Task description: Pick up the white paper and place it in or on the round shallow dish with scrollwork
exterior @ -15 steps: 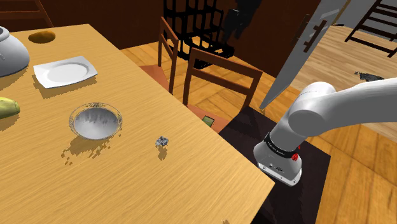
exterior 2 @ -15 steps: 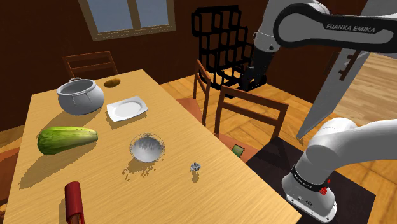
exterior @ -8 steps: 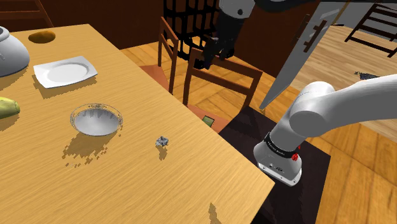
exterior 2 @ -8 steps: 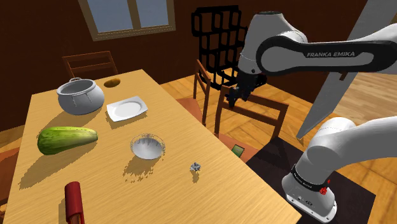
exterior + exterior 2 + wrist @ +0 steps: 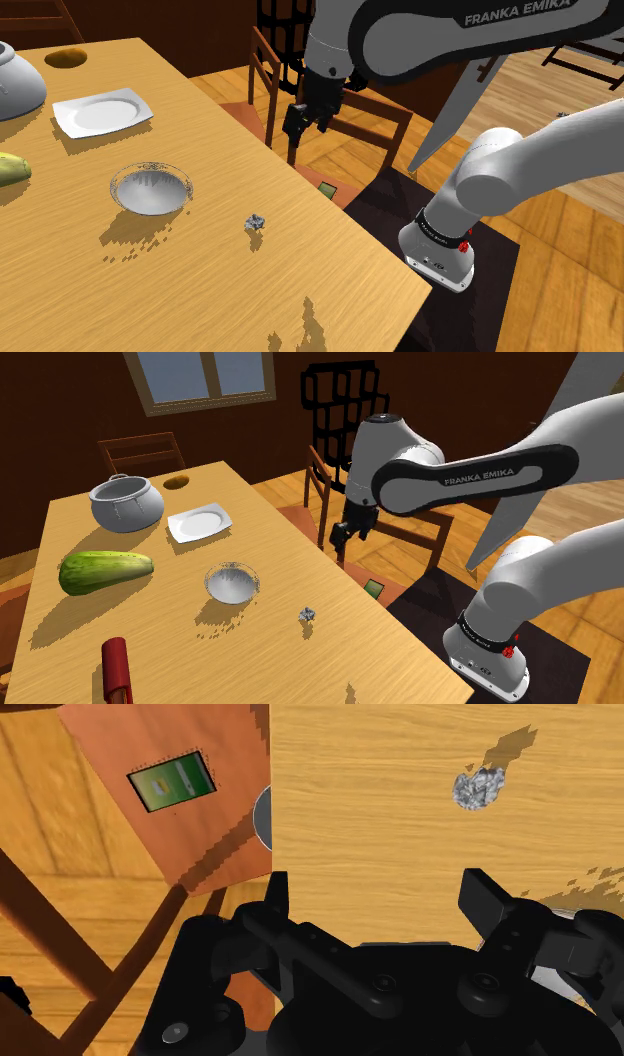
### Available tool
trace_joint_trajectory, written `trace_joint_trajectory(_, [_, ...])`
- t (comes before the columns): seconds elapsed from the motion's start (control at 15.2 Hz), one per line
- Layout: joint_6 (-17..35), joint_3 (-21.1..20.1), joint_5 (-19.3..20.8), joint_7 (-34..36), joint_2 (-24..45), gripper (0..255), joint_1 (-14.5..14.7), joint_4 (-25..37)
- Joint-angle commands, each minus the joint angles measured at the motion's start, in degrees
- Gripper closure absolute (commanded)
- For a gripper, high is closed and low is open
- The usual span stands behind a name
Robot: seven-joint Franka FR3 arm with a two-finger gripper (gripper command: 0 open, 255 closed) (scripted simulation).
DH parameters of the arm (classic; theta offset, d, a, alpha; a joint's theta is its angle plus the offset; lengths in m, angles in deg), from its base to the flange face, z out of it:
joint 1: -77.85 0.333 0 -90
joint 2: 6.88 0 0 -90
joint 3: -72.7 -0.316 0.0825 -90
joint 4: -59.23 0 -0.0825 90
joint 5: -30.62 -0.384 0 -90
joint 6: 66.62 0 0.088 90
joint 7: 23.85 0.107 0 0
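On the counter (image 5: 200,285), near its edge, the crumpled white paper (image 5: 255,221) lies apart from the scrollwork dish (image 5: 118,184). The wrist view gives us the hand (image 5: 380,894) with its 2 fingers wide apart around nothing, and a green card (image 5: 172,784) on a reddish chair seat; the second exterior view adds a cucumber (image 5: 105,571) and a pot (image 5: 125,504). The hand hovers above the counter's edge, with the paper well ahead of it.

It was a home dining room, a wooden tabletop (image 5: 150,652) stood among wooden chairs (image 5: 141,449), a window (image 5: 215,377) behind, pot (image 5: 125,504), plate (image 5: 200,523) and cucumber (image 5: 105,572) lay out, plank floor (image 5: 575,270) below.
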Motion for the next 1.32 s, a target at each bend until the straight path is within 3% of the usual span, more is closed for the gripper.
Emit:
trace_joint_trajectory(0.0, [3.49, -2.99, -0.59, 2.90, 3.40, 0, -0.02, -0.11])
trace_joint_trajectory(0.46, [13.81, -13.59, 1.80, 14.49, 17.20, 0, -2.32, 2.62])
trace_joint_trajectory(0.66, [17.90, -18.34, 6.41, 21.44, 24.67, 0, -4.36, 4.90])
trace_joint_trajectory(0.86, [21.22, -22.30, 14.79, 30.70, 33.55, 0, -6.21, 7.90])
trace_joint_trajectory(1.25, [25.16, -21.82, 21.74, 35.99, 39.23, 0, -5.94, 7.58])
